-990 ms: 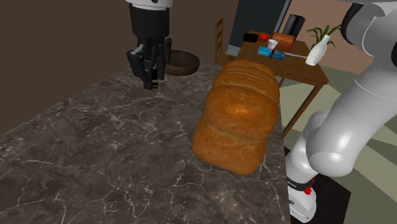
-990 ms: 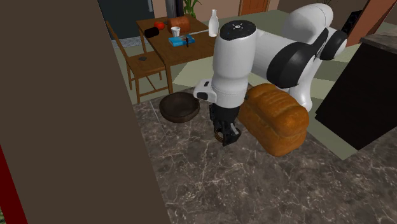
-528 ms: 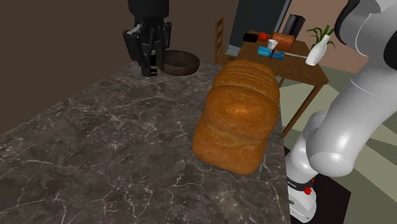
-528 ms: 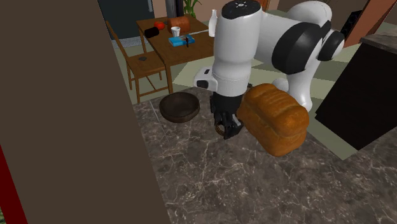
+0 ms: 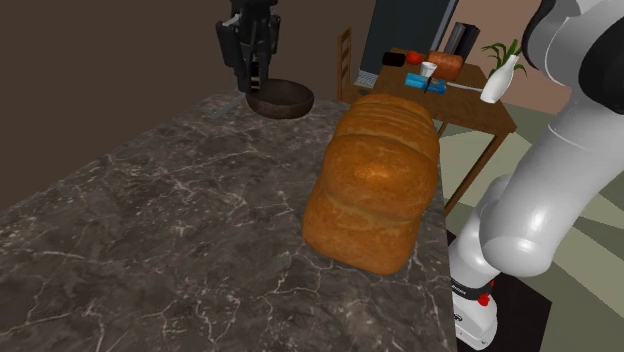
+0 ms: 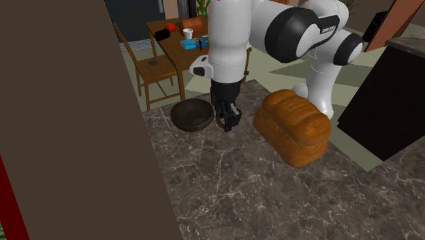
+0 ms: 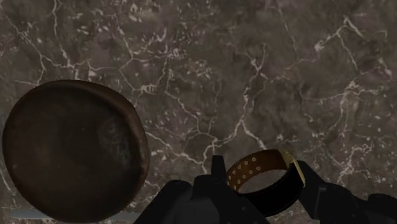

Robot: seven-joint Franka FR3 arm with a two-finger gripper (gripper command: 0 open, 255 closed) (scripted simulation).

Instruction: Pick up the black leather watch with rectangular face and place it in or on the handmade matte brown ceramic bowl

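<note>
On my wrist feed the gripper (image 7: 262, 177) has its two black fingers (image 7: 219, 170) clasped on the watch (image 7: 248, 170), one on each side of the band. I see the strap curled in a loop, black outside, brown and dotted with holes inside, with a gold edge at the face. Below lies a dark marble counter (image 7: 210, 70) with white veins. A matte brown bowl (image 7: 73, 149) sits on it, off to one side of the fingers and apart from the watch.

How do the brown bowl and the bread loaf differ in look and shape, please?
The bowl is dark brown, round and low; the loaf is golden, blocky and far taller. The bowl is hollow and empty; the loaf is solid. Both rest on the marbled counter.
</note>
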